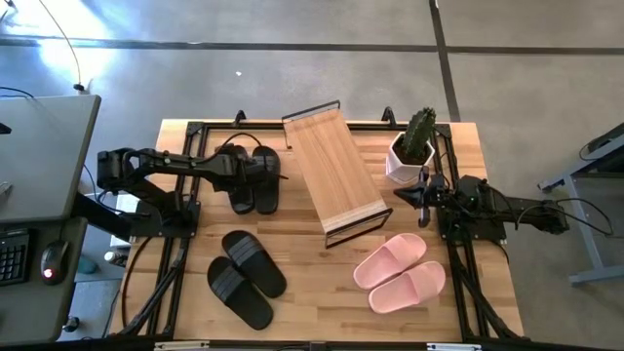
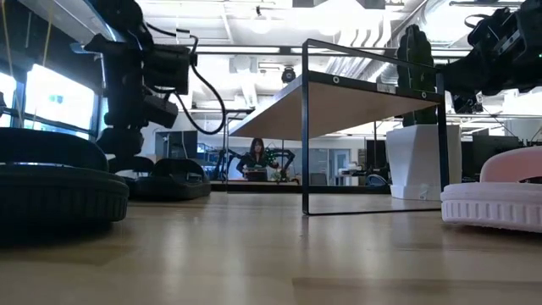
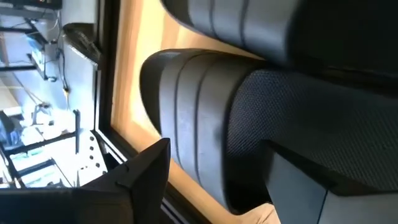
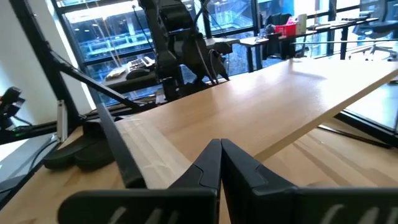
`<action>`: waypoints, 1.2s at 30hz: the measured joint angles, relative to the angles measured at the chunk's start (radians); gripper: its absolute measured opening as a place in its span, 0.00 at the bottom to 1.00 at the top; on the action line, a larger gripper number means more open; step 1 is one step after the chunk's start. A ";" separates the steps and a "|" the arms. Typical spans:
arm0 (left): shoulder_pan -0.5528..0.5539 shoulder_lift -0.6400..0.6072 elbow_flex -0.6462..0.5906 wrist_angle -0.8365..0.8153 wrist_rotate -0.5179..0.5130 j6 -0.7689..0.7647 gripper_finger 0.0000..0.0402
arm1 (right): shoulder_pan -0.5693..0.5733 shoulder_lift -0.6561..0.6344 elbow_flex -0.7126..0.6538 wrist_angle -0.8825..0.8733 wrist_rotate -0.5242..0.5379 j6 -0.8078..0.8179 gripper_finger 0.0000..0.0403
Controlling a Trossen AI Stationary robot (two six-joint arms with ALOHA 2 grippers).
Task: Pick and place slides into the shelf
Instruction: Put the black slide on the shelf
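One black pair of slides (image 1: 253,177) lies side by side on the table's far left, left of the shelf (image 1: 336,177), which stands slanted mid-table. My left gripper (image 1: 242,168) is low over this pair, coming from the left. It is open, and in the left wrist view the nearer black slide (image 3: 205,124) fills the gap between its fingers. A second black pair (image 1: 246,280) lies near-left and the pink pair (image 1: 400,274) near-right, all soles down. My right gripper (image 4: 219,158) is shut and hovers right of the shelf (image 4: 249,124). My left gripper straddles the black slide's strap end (image 3: 186,93), coming angled down from the table's left with the slide resting on the table. A strip of wood shows between one finger (image 3: 140,174) and the slide. Whether the other finger (image 3: 305,190) touches it, I cannot tell.
A white pot with a cactus (image 1: 411,151) stands at the far right, just beyond my right gripper (image 1: 424,197). Black frame rails (image 1: 185,224) run along the table's left and right sides. In the low view a person (image 2: 254,159) sits far behind the table.
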State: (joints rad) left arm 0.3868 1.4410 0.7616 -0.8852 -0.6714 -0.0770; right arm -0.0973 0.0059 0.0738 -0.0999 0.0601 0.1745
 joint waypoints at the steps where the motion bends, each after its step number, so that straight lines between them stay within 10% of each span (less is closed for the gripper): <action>1: 0.002 0.000 0.000 -0.001 -0.003 -0.003 0.58 | 0.000 0.000 0.000 0.000 0.008 0.000 0.00; 20: 0.185 0.000 0.000 0.057 0.067 0.028 0.54 | 0.000 0.000 0.000 0.000 0.055 0.000 0.00; 36: 0.196 0.000 0.000 0.076 0.029 0.020 0.12 | 0.000 0.000 0.000 0.000 0.054 0.000 0.00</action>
State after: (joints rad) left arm 0.5825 1.4410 0.7616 -0.8089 -0.6428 -0.0566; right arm -0.0975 0.0063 0.0734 -0.1001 0.1139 0.1745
